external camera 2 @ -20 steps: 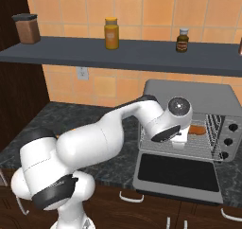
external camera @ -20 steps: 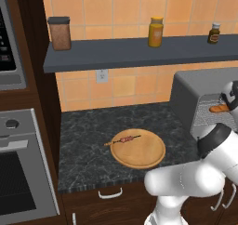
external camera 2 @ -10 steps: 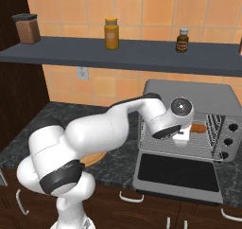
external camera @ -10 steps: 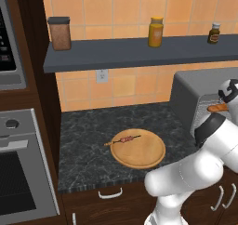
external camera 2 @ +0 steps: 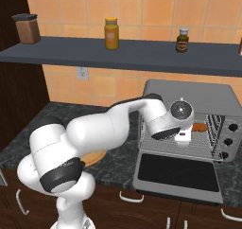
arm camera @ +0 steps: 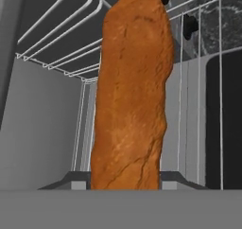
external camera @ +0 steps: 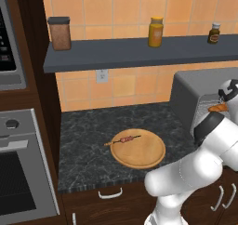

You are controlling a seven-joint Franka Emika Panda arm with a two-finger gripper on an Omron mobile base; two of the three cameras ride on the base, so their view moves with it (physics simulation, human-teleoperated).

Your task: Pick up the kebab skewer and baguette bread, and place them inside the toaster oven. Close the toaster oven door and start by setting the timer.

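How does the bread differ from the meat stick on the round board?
The baguette is thick, plain orange-brown; the skewer is a thin stick with small reddish chunks at its middle. The baguette is at the open toaster oven, over its wire rack, at the gripper; the skewer lies flat on the wooden board on the counter. Both are long and narrow.
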